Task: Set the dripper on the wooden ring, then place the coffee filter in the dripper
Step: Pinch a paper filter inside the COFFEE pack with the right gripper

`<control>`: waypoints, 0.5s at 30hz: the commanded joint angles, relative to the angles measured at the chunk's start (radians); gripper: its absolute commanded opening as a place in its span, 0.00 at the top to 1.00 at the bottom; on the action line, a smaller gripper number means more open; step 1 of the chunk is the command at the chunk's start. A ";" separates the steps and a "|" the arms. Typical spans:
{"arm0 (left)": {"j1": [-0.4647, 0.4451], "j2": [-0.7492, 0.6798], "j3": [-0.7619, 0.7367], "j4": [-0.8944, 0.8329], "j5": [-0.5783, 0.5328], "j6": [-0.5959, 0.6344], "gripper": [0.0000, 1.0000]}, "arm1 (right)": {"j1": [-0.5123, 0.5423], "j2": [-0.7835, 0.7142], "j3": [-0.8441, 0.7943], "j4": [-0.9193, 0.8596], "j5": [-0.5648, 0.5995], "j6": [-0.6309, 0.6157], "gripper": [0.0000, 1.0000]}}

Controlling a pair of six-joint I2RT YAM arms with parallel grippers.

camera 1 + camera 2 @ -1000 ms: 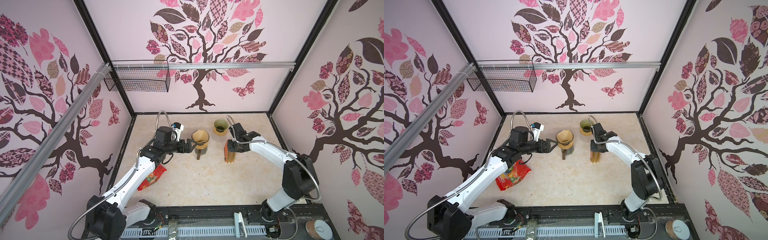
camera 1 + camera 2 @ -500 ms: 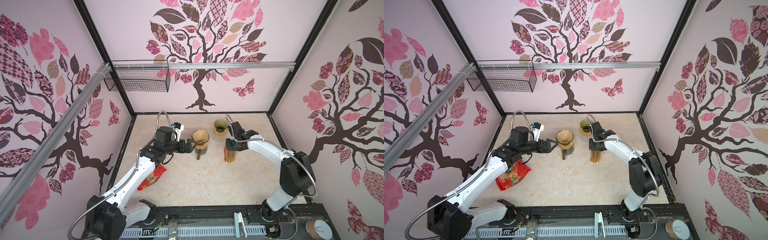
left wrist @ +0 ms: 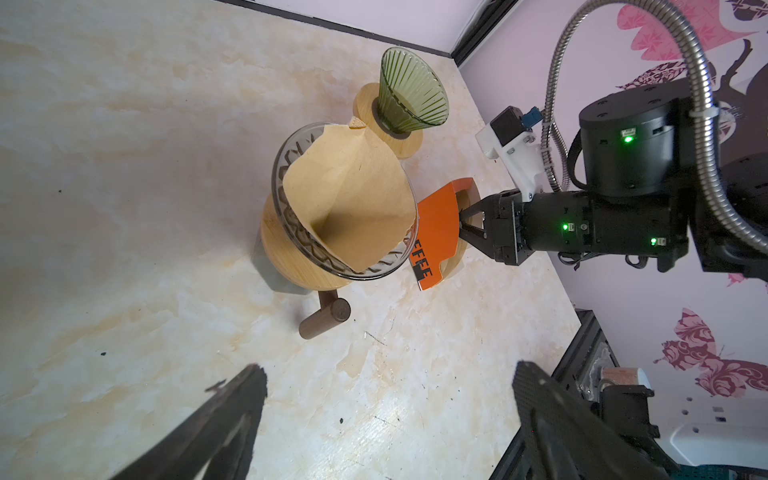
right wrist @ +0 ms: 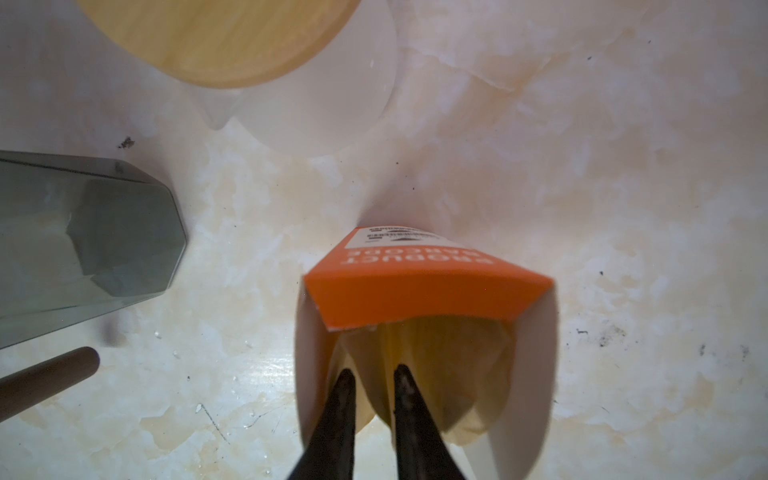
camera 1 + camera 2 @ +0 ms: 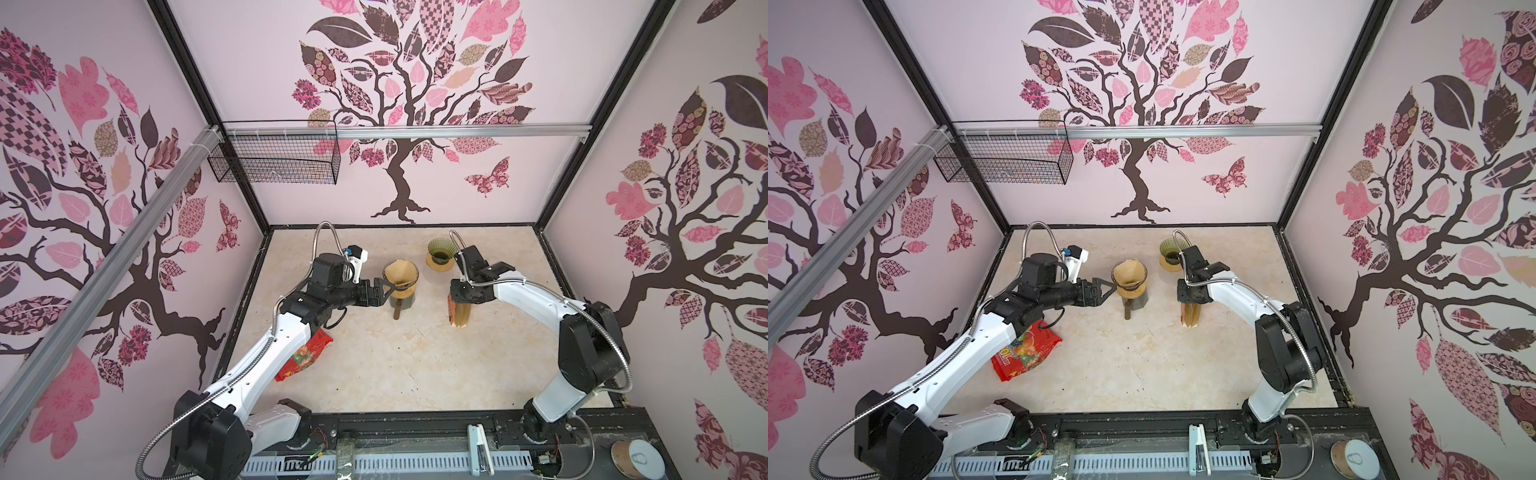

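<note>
In the glass dripper [image 3: 299, 245], the coffee filter [image 3: 353, 191] sits askew. The left end effector [image 5: 386, 289] is open beside it: press the paper down evenly. The right end effector [image 4: 370, 372] stands narrow inside the filter box [image 4: 424, 291]; grip indeterminate.

Your widest free room is the bare front tabletop [image 5: 395, 374], with only the red snack bag [image 5: 305, 355] at its left. Farther back stand the clear dripper [image 5: 401, 274], wooden handle [image 5: 397, 311] jutting forward, the green dripper [image 5: 438, 253] and the upright filter pack [image 5: 459, 316]; an open lane runs between clear dripper and pack. The left gripper [image 5: 386, 291] blocks the clear dripper's left side, the right gripper [image 4: 372, 374] the pack's mouth.
</note>
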 commanded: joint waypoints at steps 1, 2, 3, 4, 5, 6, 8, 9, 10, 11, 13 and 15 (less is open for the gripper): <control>-0.005 -0.008 -0.031 0.029 -0.009 -0.002 0.04 | 0.005 0.032 -0.003 0.005 -0.003 -0.013 0.80; -0.004 -0.006 -0.029 0.029 -0.009 -0.001 0.04 | 0.006 0.033 -0.005 0.006 -0.004 -0.015 0.80; -0.004 -0.006 -0.031 0.028 -0.009 -0.001 0.04 | 0.006 0.033 -0.005 0.007 -0.005 -0.015 0.80; -0.005 -0.005 -0.031 0.030 -0.009 -0.001 0.04 | 0.006 0.033 -0.006 0.008 -0.007 -0.015 0.80; -0.005 -0.004 -0.031 0.030 -0.009 -0.002 0.04 | 0.006 0.032 -0.008 0.011 -0.008 -0.014 0.80; -0.005 -0.003 -0.031 0.030 -0.007 -0.003 0.04 | 0.006 0.032 -0.011 0.014 -0.011 -0.015 0.81; -0.005 -0.002 -0.031 0.030 -0.007 -0.003 0.04 | 0.006 0.029 -0.016 0.020 -0.014 -0.016 0.84; -0.004 -0.002 -0.031 0.030 -0.007 -0.003 0.04 | 0.006 0.029 -0.018 0.021 -0.014 -0.016 0.85; -0.005 -0.002 -0.030 0.030 -0.008 -0.002 0.04 | 0.006 0.029 -0.020 0.023 -0.015 -0.016 0.85; -0.005 -0.002 -0.031 0.030 -0.007 -0.003 0.04 | 0.006 0.027 -0.020 0.024 -0.016 -0.015 0.86; -0.005 -0.002 -0.030 0.030 -0.007 -0.004 0.04 | 0.006 0.024 -0.018 0.020 -0.023 -0.016 0.89; -0.005 -0.001 -0.032 0.030 -0.007 -0.003 0.04 | 0.006 0.016 -0.019 0.018 -0.021 -0.015 0.90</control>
